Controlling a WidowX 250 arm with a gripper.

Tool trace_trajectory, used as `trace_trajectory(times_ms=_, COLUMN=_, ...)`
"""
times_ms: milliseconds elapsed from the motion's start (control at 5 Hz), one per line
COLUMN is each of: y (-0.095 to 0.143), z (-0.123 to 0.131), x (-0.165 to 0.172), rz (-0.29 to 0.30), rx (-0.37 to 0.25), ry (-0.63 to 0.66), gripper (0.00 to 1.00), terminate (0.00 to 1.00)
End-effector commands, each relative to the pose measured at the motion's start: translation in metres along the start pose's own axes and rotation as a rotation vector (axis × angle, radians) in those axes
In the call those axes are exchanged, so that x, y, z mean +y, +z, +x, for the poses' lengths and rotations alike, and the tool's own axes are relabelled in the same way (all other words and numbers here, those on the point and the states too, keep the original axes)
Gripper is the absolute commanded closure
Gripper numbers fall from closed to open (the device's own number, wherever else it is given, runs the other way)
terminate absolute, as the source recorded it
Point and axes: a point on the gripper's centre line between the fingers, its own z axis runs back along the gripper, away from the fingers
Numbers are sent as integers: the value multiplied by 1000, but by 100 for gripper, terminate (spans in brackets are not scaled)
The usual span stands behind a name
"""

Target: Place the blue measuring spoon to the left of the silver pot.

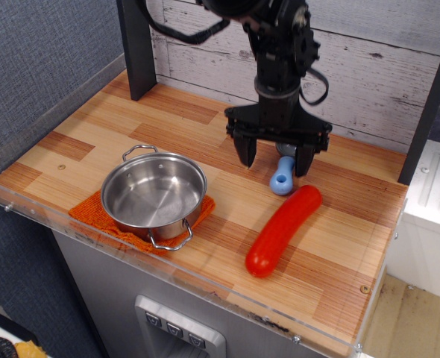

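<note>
- The hand (pixel 277 159) hangs open over the spoon (pixel 283 177), one finger on each side of it, holding nothing.
- The spoon lies on the worktop (pixel 78 127), right of the pot (pixel 154 195) and well apart from it.
- The sausage (pixel 283 230) lies just beside the spoon. The right finger could bump it on the way down.
- The spoon is small and flat. It could slip out or tip when the fingers close.
- The pot sits on an orange cloth (pixel 93 215), near the front edge.
- The worktop is striped wood with a clear rim. Behind it is a white plank wall (pixel 376 60).
</note>
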Motion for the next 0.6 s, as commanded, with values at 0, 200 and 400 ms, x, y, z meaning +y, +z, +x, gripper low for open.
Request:
trace_trajectory(times_ms=0, y=3, z=4, x=-4, rz=12, rx=-19, ry=-6, gripper=0, terminate=0)
trace_trajectory(times_ms=200, y=10, z=-1, x=-3, rz=7, rx=-43, ry=38, gripper=100, terminate=0)
trace_trajectory(times_ms=400, y=35, z=1, x=-6, rz=-27, rx=-101, ry=35, gripper=100, terminate=0)
